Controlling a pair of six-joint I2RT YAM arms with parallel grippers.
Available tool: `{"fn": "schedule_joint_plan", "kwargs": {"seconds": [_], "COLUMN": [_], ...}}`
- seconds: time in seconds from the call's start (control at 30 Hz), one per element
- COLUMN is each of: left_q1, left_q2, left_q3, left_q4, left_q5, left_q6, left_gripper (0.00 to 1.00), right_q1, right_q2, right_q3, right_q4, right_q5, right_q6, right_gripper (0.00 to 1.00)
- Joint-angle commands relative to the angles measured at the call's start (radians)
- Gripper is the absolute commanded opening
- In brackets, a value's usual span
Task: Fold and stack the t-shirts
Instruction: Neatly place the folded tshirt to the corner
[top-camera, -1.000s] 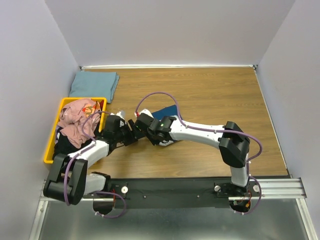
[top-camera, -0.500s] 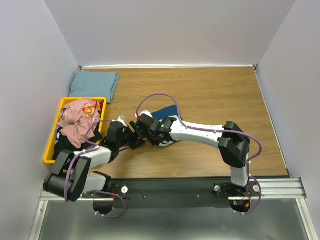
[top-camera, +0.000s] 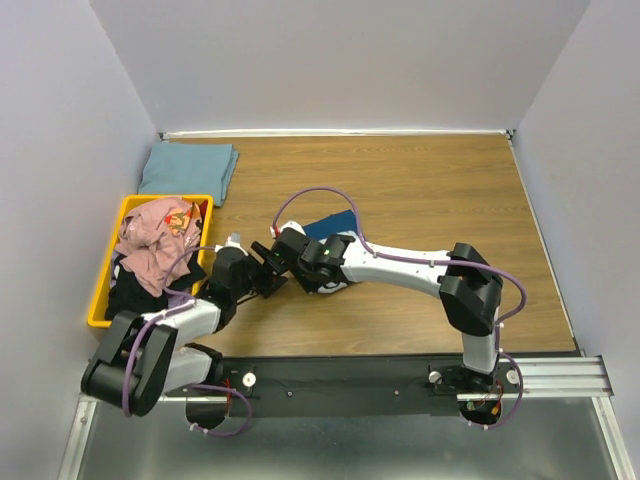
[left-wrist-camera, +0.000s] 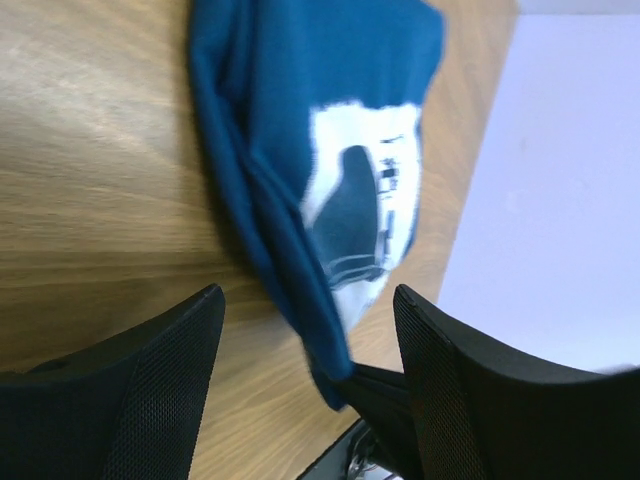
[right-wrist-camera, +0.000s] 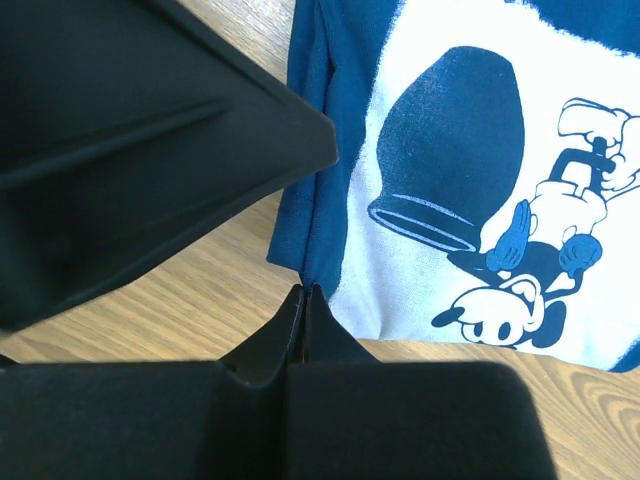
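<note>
Two arms meet near the middle of the table (top-camera: 430, 180). The left arm lies low and reaches out to the right, and the left gripper (left-wrist-camera: 308, 295) has its fingers spread apart with nothing between them. The right arm stretches in a long bend across to the left, and the right gripper (right-wrist-camera: 303, 305) is pressed together on a folded edge of the navy shirt (right-wrist-camera: 330, 120). From above, the right arm covers most of that shirt, leaving only a dark blue corner showing behind it, and the fingertips of the two grippers are hard to separate. The left wrist view is blurred, so the print there is only a smear. The shirt lies on the wood just left of centre. It is deep blue with a white patch that carries a cartoon figure and a dark bell shape. A grey-blue shirt (top-camera: 188, 168) sits folded at the far left corner. A crumpled pink shirt (top-camera: 150, 245) lies over a black shirt (top-camera: 128, 295) in the yellow bin (top-camera: 98, 300).
</note>
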Motion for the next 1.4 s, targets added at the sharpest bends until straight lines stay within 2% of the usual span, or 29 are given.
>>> {"fn": "schedule_joint_plan", "kwargs": {"seconds": [0.0, 0.13, 0.47, 0.53, 0.67, 0.7, 0.73, 0.77, 0.8, 0.87, 0.9, 1.0, 1.03, 1.1, 1.13, 1.23, 1.3, 1.37], "left_q1": [-0.018, -0.037, -0.091, -0.098, -0.098, -0.098, -0.1, -0.098, -0.098, -0.097, -0.094, -0.089, -0.08, -0.062, -0.049, 0.003, 0.018, 0.04], "left_q2": [0.07, 0.132, 0.253, 0.273, 0.27, 0.259, 0.255, 0.25, 0.248, 0.265, 0.285, 0.319, 0.343, 0.368, 0.403, 0.486, 0.526, 0.57], "left_q3": [0.032, 0.066, 0.155, 0.167, 0.168, 0.168, 0.172, 0.188, 0.201, 0.263, 0.288, 0.388, 0.436, 0.486, 0.51, 0.656, 0.773, 0.864], "left_q4": [0.012, 0.017, 0.025, 0.023, 0.019, 0.014, 0.006, -0.021, -0.037, -0.107, -0.133, -0.213, -0.25, -0.282, -0.291, -0.406, -0.51, -0.575], "left_q5": [-0.032, -0.054, -0.105, -0.108, -0.114, -0.127, -0.137, -0.147, -0.158, -0.18, -0.187, -0.201, -0.213, -0.221, -0.201, -0.228, -0.269, -0.344], "left_q6": [-0.002, 0.005, 0.001, 0.001, 0.01, 0.014, 0.024, 0.051, 0.076, 0.163, 0.194, 0.333, 0.373, 0.439, 0.521, 0.643, 0.752, 0.838], "left_gripper": [0.76, 0.76, 0.63, 0.57, 0.39, 0.27, 0.22, 0.1, 0.06, 0.0, 0.0, 0.0, 0.0, 0.0, 0.0, 0.0, 0.0, 0.0], "right_q1": [-0.004, -0.004, -0.004, -0.005, -0.004, -0.004, -0.004, -0.004, -0.005, -0.004, -0.004, -0.004, -0.005, -0.013, -0.018, -0.054, -0.103, -0.161], "right_q2": [-0.046, -0.046, -0.046, -0.046, -0.049, -0.051, -0.051, -0.051, -0.051, -0.049, -0.049, -0.062, -0.066, -0.083, -0.106, -0.179, -0.226, -0.297], "right_q3": [-0.011, -0.016, -0.02, -0.02, -0.023, -0.025, -0.025, -0.026, -0.026, -0.026, -0.028, -0.037, -0.04, -0.051, -0.069, -0.143, -0.187, -0.261], "right_q4": [0.026, 0.031, 0.043, 0.043, 0.048, 0.048, 0.048, 0.049, 0.049, 0.052, 0.054, 0.054, 0.054, 0.054, 0.052, 0.051, 0.052, 0.051], "right_q5": [-0.011, -0.018, -0.033, -0.036, -0.042, -0.041, -0.041, -0.044, -0.044, -0.048, -0.048, -0.033, -0.015, 0.002, 0.011, 0.047, 0.051, 0.036], "right_q6": [0.016, 0.019, 0.019, 0.017, 0.014, 0.014, 0.013, 0.014, 0.014, 0.014, 0.014, 0.014, 0.017, 0.019, 0.019, 0.037, 0.051, 0.059], "right_gripper": [0.01, 0.01, 0.01, 0.01, 0.01, 0.01, 0.01, 0.01, 0.01, 0.1, 0.25, 0.43, 0.54, 0.62, 0.66, 0.9, 0.98, 1.0]}}
